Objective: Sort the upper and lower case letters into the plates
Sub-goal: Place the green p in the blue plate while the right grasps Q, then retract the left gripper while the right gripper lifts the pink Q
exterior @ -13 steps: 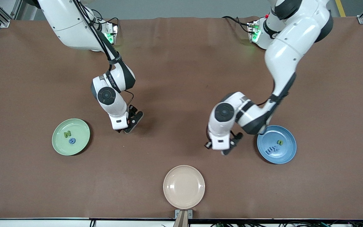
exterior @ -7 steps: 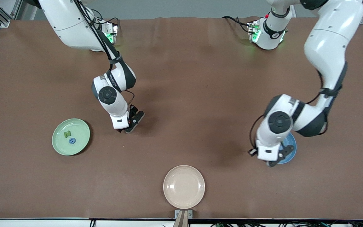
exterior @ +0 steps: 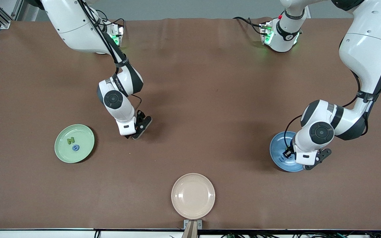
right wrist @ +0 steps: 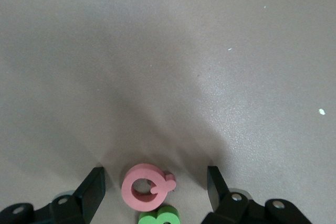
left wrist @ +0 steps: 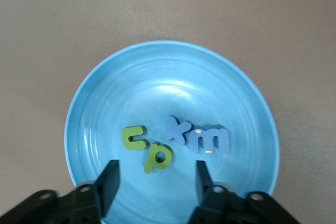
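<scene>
The left gripper (left wrist: 156, 182) hangs over the blue plate (exterior: 278, 148), its 2 fingers (left wrist: 108, 181) spread wide with nothing between them. Directly beneath it in the left wrist view, 4 letters lie in the blue plate's (left wrist: 105, 98) well: a green c (left wrist: 133, 137), a green p (left wrist: 157, 157) touching it, then a blue x (left wrist: 178, 130) and a blue m (left wrist: 209, 140) side by side.

The right gripper (right wrist: 155, 184) hovers low over the bare brown table (exterior: 190, 82), fingers (right wrist: 94, 186) also wide apart and empty. Between them on the tabletop lies a pink Q (right wrist: 146, 186), with a green letter (right wrist: 160, 217) just beside it, cut off by the frame edge.

Out from this gripper (exterior: 140, 127), toward the right arm's end of the table, sits the mint green plate (exterior: 63, 153), holding a green N (exterior: 70, 140) and a blue ring-shaped letter (exterior: 75, 147). A cream plate (exterior: 193, 195) lies between the 2 grippers, nearer the front camera.
</scene>
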Controlling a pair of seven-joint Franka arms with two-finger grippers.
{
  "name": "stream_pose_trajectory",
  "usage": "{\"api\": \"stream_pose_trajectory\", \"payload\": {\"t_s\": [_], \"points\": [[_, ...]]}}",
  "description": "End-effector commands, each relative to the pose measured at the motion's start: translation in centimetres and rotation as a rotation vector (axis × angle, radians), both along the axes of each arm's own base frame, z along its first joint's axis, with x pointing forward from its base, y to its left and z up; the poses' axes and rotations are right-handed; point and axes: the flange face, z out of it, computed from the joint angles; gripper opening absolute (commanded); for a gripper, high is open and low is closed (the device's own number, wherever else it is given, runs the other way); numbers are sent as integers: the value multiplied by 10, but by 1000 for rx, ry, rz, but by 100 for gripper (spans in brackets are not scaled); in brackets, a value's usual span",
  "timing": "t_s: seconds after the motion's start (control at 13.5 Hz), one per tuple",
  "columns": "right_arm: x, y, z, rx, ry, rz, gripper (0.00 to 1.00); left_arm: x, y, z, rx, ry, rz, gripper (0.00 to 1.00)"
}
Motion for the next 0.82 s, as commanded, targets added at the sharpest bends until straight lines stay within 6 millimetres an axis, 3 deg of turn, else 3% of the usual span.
{"api": "stream_pose_trajectory", "payload": {"t_s": [0.0, 0.3, 0.44, 0.52, 0.74], "points": [[-3, -4, -2, -2, -6, 9, 75, 2, 2, 53, 28, -67, -22, 100], [-4, -8, -4, -5, 0, 5, 73, 22, 43, 148, 40, -84, -169, 100], [-5, -9, -4, -6, 2, 3, 63, 25, 60, 197, -6, -76, -217, 100], [-5, -9, -4, -6, 2, 3, 58, 19, 71, 219, 1, -70, -218, 100], [-5, -9, -4, -6, 2, 2, 44, -6, 67, 278, 30, -66, -231, 100]]}}
